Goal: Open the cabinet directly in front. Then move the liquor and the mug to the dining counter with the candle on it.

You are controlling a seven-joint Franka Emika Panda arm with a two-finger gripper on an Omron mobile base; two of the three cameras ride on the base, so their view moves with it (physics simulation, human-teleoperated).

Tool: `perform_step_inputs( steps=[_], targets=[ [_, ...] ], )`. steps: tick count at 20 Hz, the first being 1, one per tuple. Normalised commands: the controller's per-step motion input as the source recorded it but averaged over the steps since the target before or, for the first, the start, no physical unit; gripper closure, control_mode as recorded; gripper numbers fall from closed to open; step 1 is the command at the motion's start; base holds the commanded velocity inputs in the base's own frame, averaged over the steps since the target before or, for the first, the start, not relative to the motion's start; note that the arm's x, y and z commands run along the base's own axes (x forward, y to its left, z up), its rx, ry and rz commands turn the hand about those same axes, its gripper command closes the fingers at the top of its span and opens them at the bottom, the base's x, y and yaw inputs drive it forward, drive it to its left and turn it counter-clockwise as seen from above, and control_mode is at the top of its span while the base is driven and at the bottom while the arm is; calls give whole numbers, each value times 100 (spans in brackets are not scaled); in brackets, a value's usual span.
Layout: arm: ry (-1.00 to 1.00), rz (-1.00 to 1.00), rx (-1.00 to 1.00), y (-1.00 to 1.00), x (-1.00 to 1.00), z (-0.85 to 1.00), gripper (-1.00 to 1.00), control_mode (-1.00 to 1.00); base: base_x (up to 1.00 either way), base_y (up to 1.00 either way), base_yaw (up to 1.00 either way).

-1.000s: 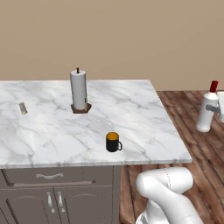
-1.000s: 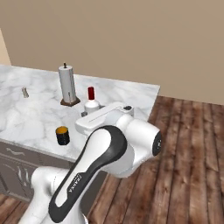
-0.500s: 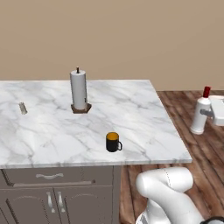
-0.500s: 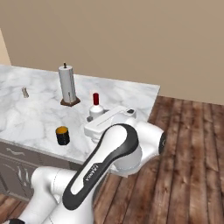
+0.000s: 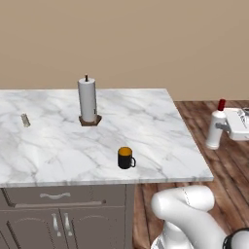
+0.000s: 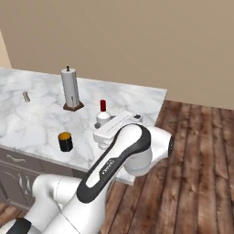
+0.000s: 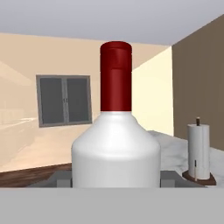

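Observation:
My gripper (image 5: 222, 127) is shut on the liquor (image 5: 214, 135), a white bottle with a red cap, held upright just beyond the right edge of the dining counter (image 5: 146, 121). From the right base view the liquor (image 6: 103, 113) stands above my hand (image 6: 106, 127), and the hand view has the bottle (image 7: 116, 144) close up between the fingers. The black mug (image 5: 126, 158) stands near the counter's front edge, also (image 6: 65, 141). The candle (image 5: 25, 120) sits far left on the marble. The cabinet is under the counter.
A paper-towel roll (image 5: 88, 99) on a brown base stands mid-counter, behind the mug. Wooden floor (image 5: 204, 112) lies to the right of the counter. Drawer and door fronts (image 5: 53, 197) run below the counter's front edge.
My gripper has carried the liquor leftward and a little lower, closer to the counter's right edge. The mug, candle and paper-towel roll have not moved.

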Motion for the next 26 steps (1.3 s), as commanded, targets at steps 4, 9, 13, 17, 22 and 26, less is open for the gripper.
perform_step_inputs(
  steps=[4, 9, 13, 17, 22, 26],
  targets=[
    [-1, 4, 0, -3, 13, -22, 100, -100, 0, 0, 0],
    [-3, 3, 0, -13, 0, -25, 100, -100, 0, 0, 0],
    [-3, 2, 0, -10, 1, -23, 100, -100, 0, 0, 0],
    [0, 2, 0, -3, 6, -18, 100, -100, 0, 0, 0],
    [0, 1, 0, 0, 10, -20, 100, -100, 0, 0, 0],
    [0, 0, 0, 0, 16, -20, 100, -100, 0, 0, 0]
  ],
)
